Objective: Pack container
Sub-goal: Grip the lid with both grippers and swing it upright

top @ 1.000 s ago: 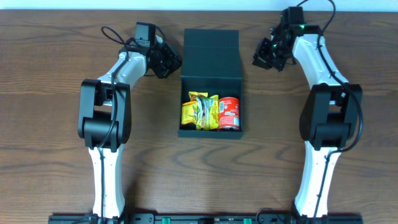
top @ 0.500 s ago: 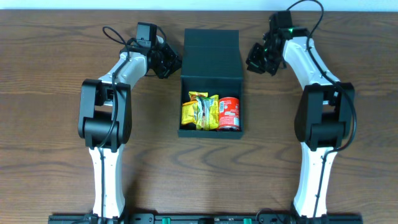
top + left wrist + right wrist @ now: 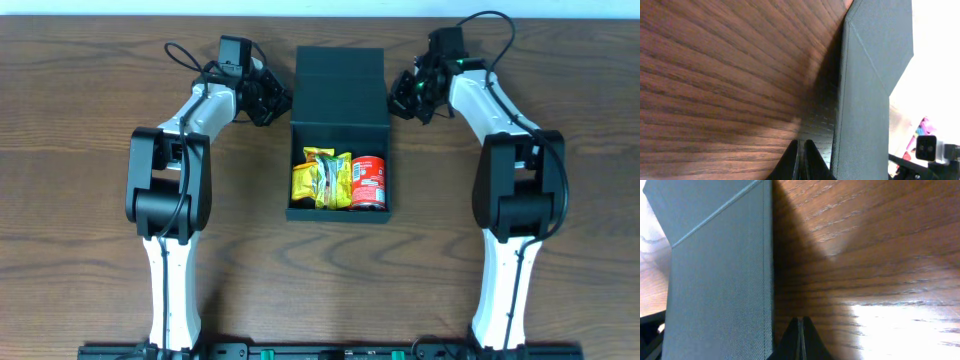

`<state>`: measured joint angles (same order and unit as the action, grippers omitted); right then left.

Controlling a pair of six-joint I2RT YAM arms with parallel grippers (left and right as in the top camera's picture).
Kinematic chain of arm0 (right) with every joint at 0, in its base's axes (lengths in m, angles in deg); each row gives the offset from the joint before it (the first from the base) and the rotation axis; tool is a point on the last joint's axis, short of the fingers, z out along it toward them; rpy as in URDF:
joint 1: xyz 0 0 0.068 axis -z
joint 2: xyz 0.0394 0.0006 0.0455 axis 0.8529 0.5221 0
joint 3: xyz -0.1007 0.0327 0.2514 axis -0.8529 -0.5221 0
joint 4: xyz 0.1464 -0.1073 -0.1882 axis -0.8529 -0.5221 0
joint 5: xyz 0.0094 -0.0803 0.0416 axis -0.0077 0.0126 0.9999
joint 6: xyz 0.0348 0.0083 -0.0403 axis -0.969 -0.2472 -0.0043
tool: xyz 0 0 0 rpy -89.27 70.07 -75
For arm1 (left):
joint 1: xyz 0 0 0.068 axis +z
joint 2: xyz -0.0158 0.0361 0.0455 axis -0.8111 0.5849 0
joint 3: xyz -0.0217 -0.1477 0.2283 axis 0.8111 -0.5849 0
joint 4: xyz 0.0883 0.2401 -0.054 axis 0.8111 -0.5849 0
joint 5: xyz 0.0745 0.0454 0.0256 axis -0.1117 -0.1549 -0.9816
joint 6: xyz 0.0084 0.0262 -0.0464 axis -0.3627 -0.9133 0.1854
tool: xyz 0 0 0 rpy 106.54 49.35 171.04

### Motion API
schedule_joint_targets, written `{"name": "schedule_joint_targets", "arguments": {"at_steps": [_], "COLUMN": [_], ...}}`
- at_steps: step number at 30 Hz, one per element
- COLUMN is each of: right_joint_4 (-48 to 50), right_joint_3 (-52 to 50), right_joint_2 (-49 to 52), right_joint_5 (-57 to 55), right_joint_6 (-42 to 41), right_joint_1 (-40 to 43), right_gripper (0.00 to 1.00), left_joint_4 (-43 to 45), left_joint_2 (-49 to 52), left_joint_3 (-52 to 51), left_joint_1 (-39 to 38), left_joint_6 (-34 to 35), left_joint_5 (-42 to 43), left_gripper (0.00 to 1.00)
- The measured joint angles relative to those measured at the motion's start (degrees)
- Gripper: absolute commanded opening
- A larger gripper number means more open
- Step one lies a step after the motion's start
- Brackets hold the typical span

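Both left end effector (image 3: 277, 102) and right end effector (image 3: 401, 97) flank the container (image 3: 340, 88).

I can't read the yellow packets (image 3: 322, 178) overhead. Wrist views cut the container (image 3: 865, 100) off, and crop my left hand (image 3: 800, 150) and right hand (image 3: 801, 327) at 6 o'clock.

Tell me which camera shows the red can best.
Overhead: the red can lies in full view at the container's right side, beside the yellow snack packets. Both wrist views show only the container's outside and the table, no can.
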<state>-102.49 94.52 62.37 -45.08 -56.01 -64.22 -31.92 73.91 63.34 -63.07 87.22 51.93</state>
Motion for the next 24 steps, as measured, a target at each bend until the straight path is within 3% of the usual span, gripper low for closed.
{"name": "schedule_joint_targets", "arguments": {"at_steps": [6,24], "right_joint_4": [3.1,8.96], "right_joint_3": [-0.02,-0.26], "right_joint_2": [0.0,0.0], "right_joint_5": [2.43,12.22], "right_joint_6": [-1.22,-4.42], "right_joint_1": [0.17,2.91], "right_gripper": [0.01,0.01], "left_joint_4": [6.84,12.76], "left_joint_2": [0.07,0.07], "left_joint_3": [0.0,0.0], "left_joint_1": [0.96,1.81], "left_joint_6": [2.36,5.49], "left_joint_5": [2.69,9.75], "left_gripper": [0.06,0.06]}}
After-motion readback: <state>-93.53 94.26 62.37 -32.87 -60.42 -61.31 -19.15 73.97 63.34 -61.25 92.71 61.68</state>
